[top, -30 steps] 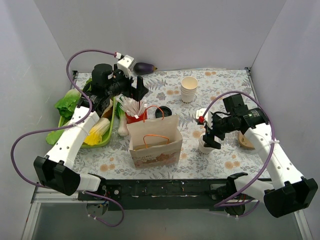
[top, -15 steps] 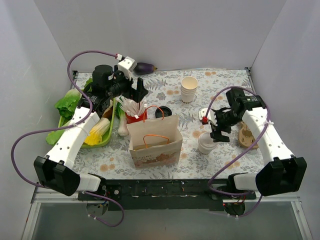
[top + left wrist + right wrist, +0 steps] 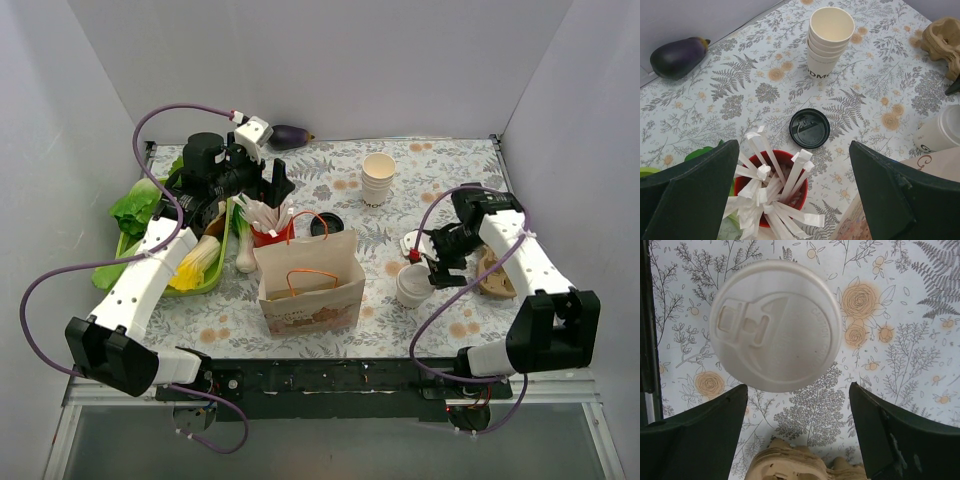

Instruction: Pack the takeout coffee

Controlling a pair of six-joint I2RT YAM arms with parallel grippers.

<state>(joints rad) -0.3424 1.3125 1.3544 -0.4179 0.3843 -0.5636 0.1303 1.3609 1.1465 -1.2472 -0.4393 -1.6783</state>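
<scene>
Starting far left with the left gripper point(image 3: 278, 180): hangs spread wide above the red cup of stirrers point(image 3: 268, 228), clasping nothing. On to the paper bag point(image 3: 310, 285), upright at mid-table, mouth open, handles up. Just right of that, near but not touching, standing on the flowered tablecloth point(image 3: 440, 170): the takeout coffee point(image 3: 411, 285), upright, white lid point(image 3: 776, 325) seated on top. Next along, the right gripper point(image 3: 437, 265), close beside the cup on its right, spread apart and empty, wrist view looking almost straight down on the lid. Looks light, thin-walled, easy to dent or tip; full or empty, cannot tell. Probably best taken around the paper wall below the lid's rim, with a soft squeeze, never by the lid alone for fear of popping it off. Calls for keeping upright all the way into the bag
</scene>
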